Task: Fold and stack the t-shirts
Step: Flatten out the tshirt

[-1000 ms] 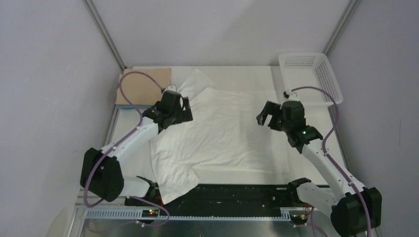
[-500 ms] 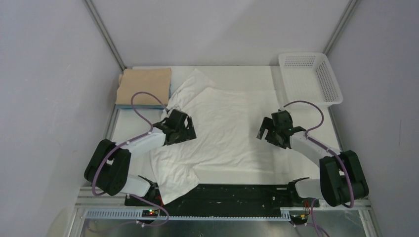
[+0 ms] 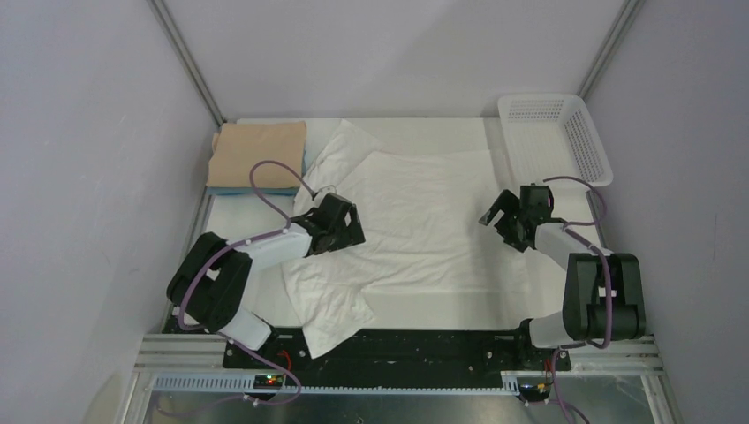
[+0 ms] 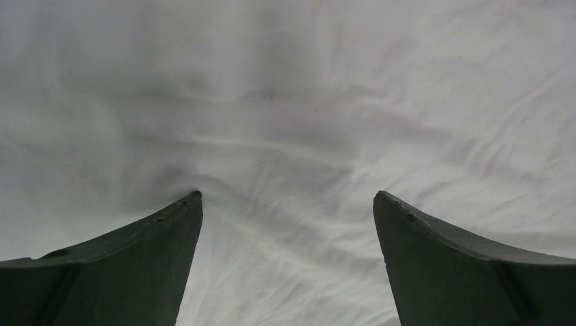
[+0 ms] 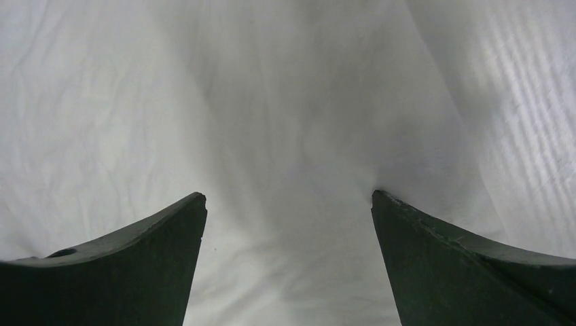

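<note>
"Left pincer (image 4: 287, 195) and right pincer (image 5: 288, 195) both gape wide, tips down on the white shirt (image 3: 424, 221), nothing pinched yet."

"Why so far apart?"

"One on each side of it. I'd guess they mean to take both edges together for a fold. It lies spread over the middle of the bench (image 3: 442, 126), one sleeve reaching the near edge."

"Anything changed?"

"Both arms have dropped to the cloth, and it has shifted slightly. The tan shirt (image 3: 261, 150) sits folded on a blue shirt (image 3: 256, 189) in the far left corner, with the basket (image 3: 556, 132) far right."
</note>
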`<state>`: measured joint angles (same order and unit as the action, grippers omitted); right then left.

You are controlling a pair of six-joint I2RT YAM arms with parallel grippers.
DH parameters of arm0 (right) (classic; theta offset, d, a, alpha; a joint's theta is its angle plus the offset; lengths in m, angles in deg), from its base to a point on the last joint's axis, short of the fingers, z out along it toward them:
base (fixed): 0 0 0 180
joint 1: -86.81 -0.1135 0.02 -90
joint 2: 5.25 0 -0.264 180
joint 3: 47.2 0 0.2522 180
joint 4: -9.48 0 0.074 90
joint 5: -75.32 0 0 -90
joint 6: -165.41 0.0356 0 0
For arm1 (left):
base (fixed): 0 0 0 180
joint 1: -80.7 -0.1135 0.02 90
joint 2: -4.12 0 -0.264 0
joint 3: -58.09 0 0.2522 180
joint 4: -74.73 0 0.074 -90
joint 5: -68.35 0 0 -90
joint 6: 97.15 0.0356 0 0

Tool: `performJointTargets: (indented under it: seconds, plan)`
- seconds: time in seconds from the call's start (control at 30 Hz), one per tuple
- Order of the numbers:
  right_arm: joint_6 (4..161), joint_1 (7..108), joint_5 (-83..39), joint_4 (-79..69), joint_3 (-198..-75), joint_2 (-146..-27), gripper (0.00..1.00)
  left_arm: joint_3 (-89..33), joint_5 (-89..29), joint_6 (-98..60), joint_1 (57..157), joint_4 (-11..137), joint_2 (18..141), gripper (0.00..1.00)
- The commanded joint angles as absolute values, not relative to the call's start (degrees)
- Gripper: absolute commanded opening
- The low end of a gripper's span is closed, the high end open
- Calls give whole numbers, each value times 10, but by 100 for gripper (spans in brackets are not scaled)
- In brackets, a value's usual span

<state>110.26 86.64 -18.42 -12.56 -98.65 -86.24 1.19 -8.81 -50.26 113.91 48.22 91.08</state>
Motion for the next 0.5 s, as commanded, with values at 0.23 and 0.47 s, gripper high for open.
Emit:
performJointTargets:
  seconds: [0.23, 0.47]
  plan:
    - [1062, 861, -157, -174, -1032, -865, 99, -48, -129, -483, 1146, 482, 948, 100]
    - [1044, 783, -78, -274, -1033, -709, 99, 1, -87, -495, 1188, 384, 773, 100]
